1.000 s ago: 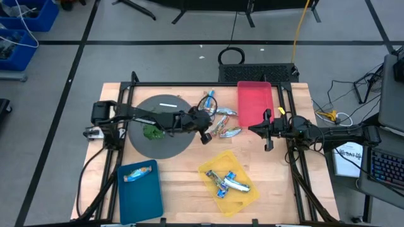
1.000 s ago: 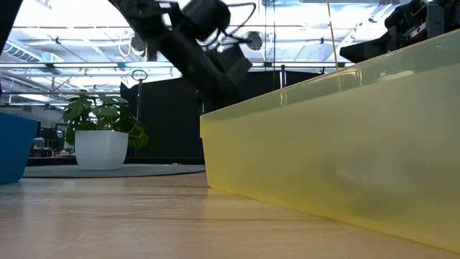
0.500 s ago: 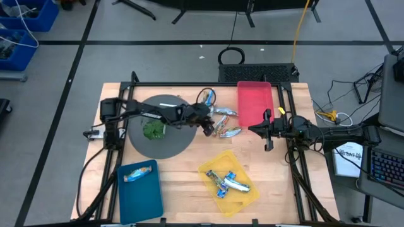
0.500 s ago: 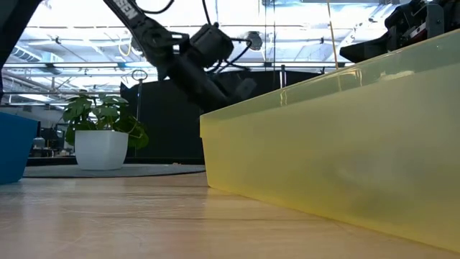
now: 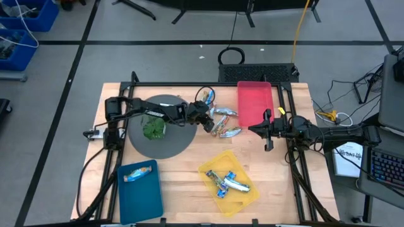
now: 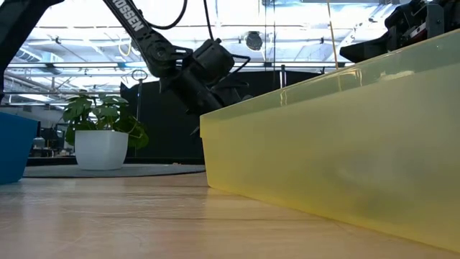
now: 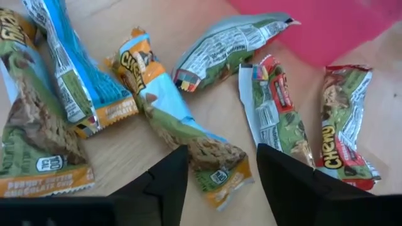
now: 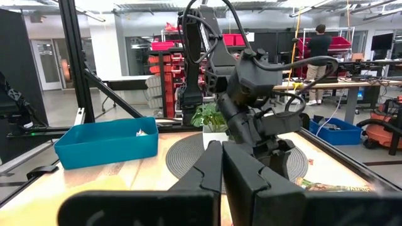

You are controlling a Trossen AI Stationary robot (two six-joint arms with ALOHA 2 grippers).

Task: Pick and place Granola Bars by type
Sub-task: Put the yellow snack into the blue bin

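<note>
Several granola bars [image 5: 222, 123] lie loose in a pile on the wood table, between the grey round mat [image 5: 170, 142] and the red tray [image 5: 254, 104]. In the left wrist view they show as green, blue and teal-with-orange wrappers. My left gripper [image 7: 220, 164] is open just above the pile [image 5: 208, 123]. Its fingers stand on either side of the near end of a teal and orange-brown bar [image 7: 179, 122]. I cannot tell whether they touch it. My right gripper [image 5: 267, 130] is shut and empty, and waits to the right of the pile.
A blue tray [image 5: 144, 198] at the near left holds one bar [image 5: 137, 172]. A yellow tray [image 5: 243, 200] at the near middle holds a few bars [image 5: 226, 181]. A green leafy clump [image 5: 153, 129] sits on the mat. In the low view the yellow tray's wall [image 6: 330, 144] blocks the pile.
My left gripper has moved toward the table's far edge and down, from the mat's right rim to just over the pile of bars. The bars have not moved.
</note>
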